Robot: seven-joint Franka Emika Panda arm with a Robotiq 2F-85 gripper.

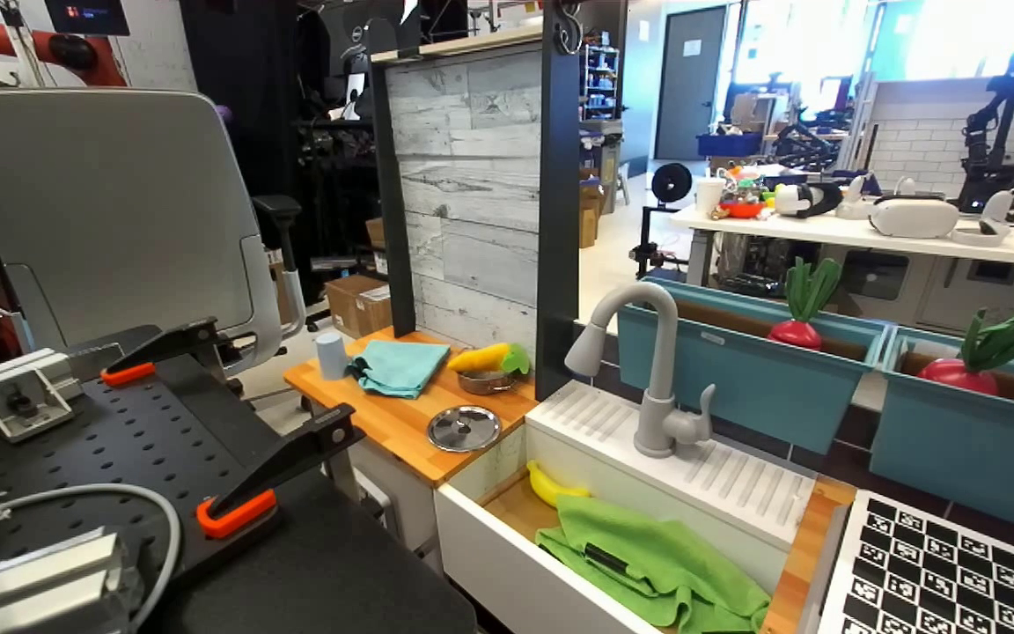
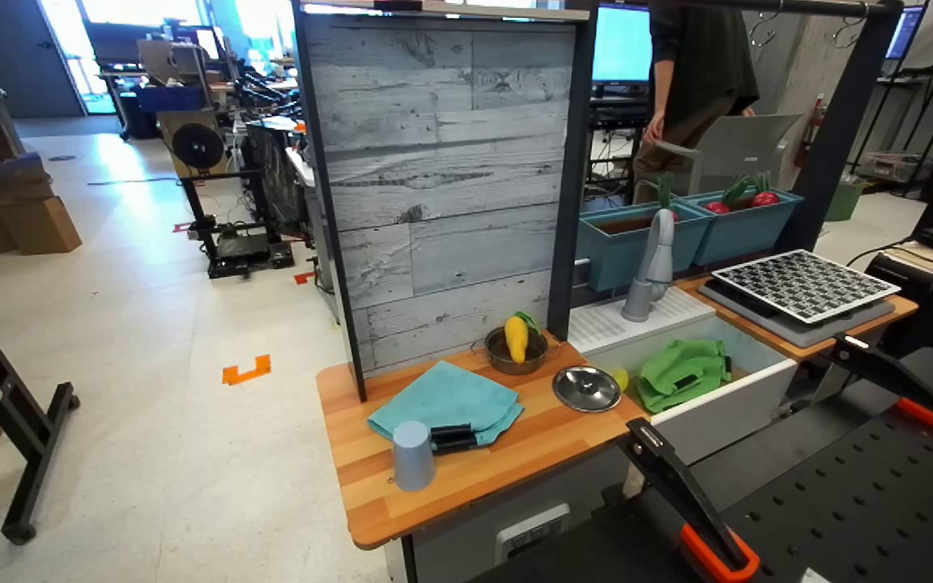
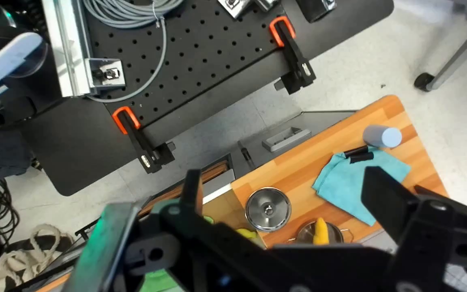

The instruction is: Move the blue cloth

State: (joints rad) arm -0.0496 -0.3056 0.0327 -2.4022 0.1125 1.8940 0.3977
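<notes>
The blue cloth [image 1: 406, 365] lies folded and flat on the wooden counter, and it also shows in an exterior view [image 2: 454, 393] and in the wrist view [image 3: 341, 182]. Two dark strips [image 2: 452, 437] lie at its edge beside the cup. My gripper [image 3: 285, 190] is open, with its fingers wide apart and nothing between them. It is above the counter, apart from the cloth. One finger covers part of the cloth in the wrist view. I do not see the gripper in either exterior view.
A light blue cup [image 2: 413, 461] stands against the cloth's corner. A pot [image 2: 499, 352] holding a yellow vegetable [image 2: 516, 336] and a metal lid [image 2: 586, 389] are nearby. A sink [image 1: 507, 563] holds a green cloth [image 1: 665, 563] and a banana [image 1: 551, 486]. A panel [image 2: 442, 178] rises behind the counter.
</notes>
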